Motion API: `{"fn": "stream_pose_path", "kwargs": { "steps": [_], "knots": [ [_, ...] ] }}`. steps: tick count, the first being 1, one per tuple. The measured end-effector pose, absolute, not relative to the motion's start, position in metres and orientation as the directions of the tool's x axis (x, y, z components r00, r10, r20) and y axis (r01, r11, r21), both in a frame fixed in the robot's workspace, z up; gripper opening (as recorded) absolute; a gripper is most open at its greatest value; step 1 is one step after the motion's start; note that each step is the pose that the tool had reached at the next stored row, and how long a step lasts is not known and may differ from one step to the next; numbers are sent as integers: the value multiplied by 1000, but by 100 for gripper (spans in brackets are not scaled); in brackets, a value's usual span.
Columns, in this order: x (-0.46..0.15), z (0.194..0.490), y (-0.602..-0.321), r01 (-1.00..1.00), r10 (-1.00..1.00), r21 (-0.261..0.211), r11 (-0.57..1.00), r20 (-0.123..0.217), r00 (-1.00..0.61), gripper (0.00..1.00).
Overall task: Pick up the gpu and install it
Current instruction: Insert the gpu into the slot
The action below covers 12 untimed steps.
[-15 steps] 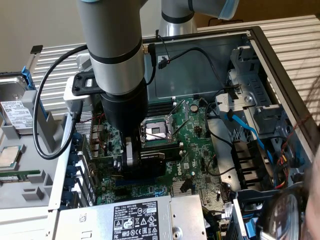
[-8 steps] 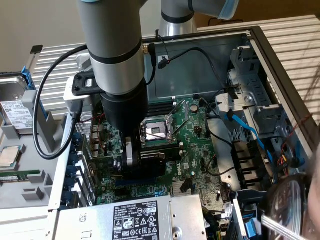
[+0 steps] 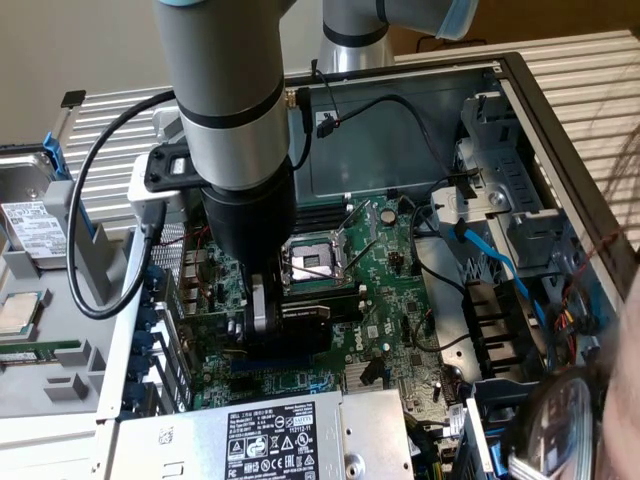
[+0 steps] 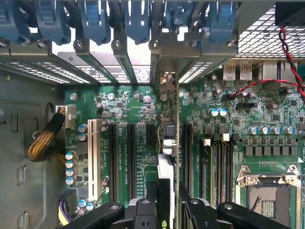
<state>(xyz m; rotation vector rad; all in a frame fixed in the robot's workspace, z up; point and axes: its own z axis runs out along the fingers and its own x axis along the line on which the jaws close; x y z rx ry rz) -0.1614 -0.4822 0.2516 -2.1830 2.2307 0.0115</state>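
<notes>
The black hand [image 3: 285, 322] was clamped on the gpu [image 3: 305, 322], a flat card with a matte black rectangular shroud. It stood edge-down over the glossy green motherboard [image 3: 390, 290], among long dark slots [image 4: 129, 157].

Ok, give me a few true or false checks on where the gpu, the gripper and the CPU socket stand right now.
1. The gripper is shut on the gpu. True.
2. The gpu lies on the grey tray beside the case. False: it is held edge-down over the motherboard, inside the case.
3. The CPU socket holds a processor under a cooler. False: it is bare and open.
4. Blue slot latches line the case's rear wall. True.
</notes>
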Motion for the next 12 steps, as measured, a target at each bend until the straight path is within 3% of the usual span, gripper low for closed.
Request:
{"fn": "stream_pose_path", "kwargs": {
  "steps": [12],
  "knots": [
    [-162, 252, -482, -1000, -1000, -9, 22, -20, -21, 27]
  ]
}}
